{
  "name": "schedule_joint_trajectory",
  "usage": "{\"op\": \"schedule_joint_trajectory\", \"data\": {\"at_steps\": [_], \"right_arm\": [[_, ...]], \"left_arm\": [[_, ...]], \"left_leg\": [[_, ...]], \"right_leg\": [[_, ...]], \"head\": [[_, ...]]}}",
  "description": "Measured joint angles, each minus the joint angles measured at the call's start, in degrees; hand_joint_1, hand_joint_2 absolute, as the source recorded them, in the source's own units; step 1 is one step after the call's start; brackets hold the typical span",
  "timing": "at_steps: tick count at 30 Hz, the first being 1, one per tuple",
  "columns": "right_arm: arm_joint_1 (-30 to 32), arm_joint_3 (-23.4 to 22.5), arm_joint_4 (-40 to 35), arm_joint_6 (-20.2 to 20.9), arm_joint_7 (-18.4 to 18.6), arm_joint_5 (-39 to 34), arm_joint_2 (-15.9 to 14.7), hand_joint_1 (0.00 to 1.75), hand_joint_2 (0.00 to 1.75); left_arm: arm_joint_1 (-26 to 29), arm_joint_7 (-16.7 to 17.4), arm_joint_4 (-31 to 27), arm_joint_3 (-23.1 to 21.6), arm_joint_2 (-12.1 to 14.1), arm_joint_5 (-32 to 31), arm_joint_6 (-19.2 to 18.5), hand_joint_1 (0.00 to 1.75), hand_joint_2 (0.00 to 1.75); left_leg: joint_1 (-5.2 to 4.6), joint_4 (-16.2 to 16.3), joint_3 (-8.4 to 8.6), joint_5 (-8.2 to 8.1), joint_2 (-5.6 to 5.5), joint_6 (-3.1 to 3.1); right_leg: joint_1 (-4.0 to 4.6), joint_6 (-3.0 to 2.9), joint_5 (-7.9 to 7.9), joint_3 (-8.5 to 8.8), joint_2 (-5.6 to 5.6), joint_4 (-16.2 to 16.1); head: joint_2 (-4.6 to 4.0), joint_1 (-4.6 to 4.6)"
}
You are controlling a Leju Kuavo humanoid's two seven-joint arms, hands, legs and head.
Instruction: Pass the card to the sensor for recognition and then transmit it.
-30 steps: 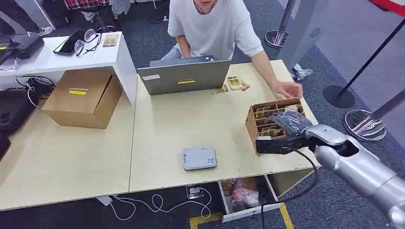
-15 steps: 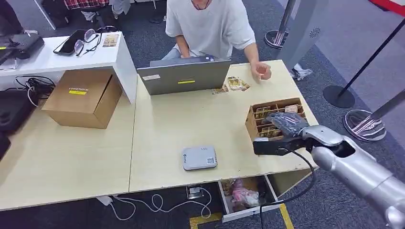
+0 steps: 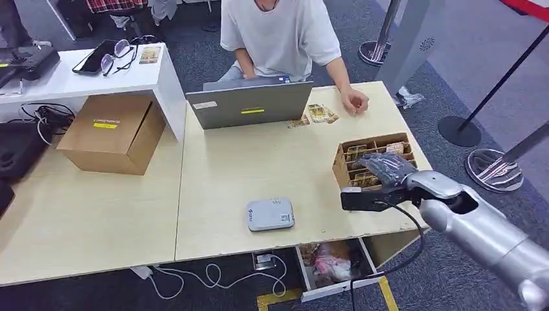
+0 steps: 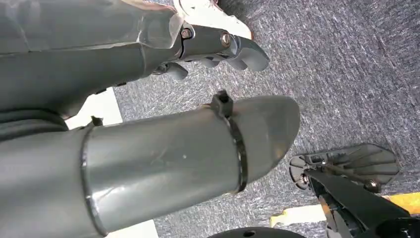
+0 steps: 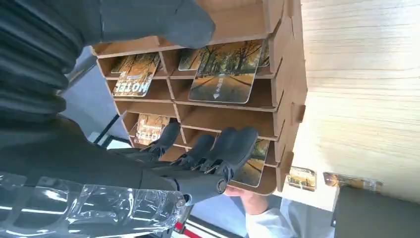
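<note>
Pale wood desk (image 3: 259,155) is filling mid-frame, with the grey sensor (image 3: 270,214) lying low centre, ready for scanning. At right, the cardboard rack (image 3: 371,161) is standing its cards (image 5: 225,72) upright for picking. The right hand (image 3: 387,168) is hovering over it, fingers (image 5: 233,144) spread and reaching into the slots, gripping nothing. The left hand (image 4: 218,47) is hanging toward the floor, fingers open, empty.

Two light wood tables (image 3: 97,214) stand side by side across the frame's centre. A white side table (image 3: 78,74) occupies the upper left. The floor is dark grey-blue carpet (image 3: 479,58). Stanchion posts with round metal bases (image 3: 495,170) stand at right.
</note>
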Motion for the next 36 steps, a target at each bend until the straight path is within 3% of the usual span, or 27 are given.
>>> {"op": "schedule_joint_trajectory", "data": {"at_steps": [16,22,24,36], "right_arm": [[-2.67,2.12,4.54,1.09,-1.77,0.76,2.14,0.61,1.75],[-3.82,2.97,6.31,1.09,-2.38,0.70,2.93,0.70,1.75],[-4.08,3.06,6.84,1.07,-2.49,0.61,3.08,0.80,1.75],[-4.79,4.04,8.44,0.68,-2.60,-0.20,3.08,0.80,1.75]], "left_arm": [[-0.01,0.00,0.00,0.00,0.17,0.02,-0.68,0.00,0.00],[0.00,0.00,0.00,0.00,0.39,0.02,-0.76,0.00,0.00],[0.00,-0.04,0.00,0.00,0.44,0.02,-0.76,0.00,0.00],[0.02,-0.22,0.00,0.00,0.63,-0.02,-0.79,0.00,0.00]], "left_leg": [[0.00,0.00,-0.03,0.00,-0.03,0.01],[0.00,0.00,-0.03,-0.01,-0.03,0.02],[0.00,0.00,-0.03,-0.01,-0.03,0.02],[0.00,0.00,-0.03,-0.04,-0.03,0.07]], "right_leg": [[0.00,0.00,0.00,0.00,-0.03,0.00],[0.00,0.02,-0.02,0.00,-0.03,0.00],[0.00,0.03,-0.02,0.00,-0.03,0.00],[0.00,0.05,-0.04,0.00,-0.03,0.00]], "head": [[0.00,0.00],[0.00,0.00],[0.00,0.00],[0.00,0.00]]}}
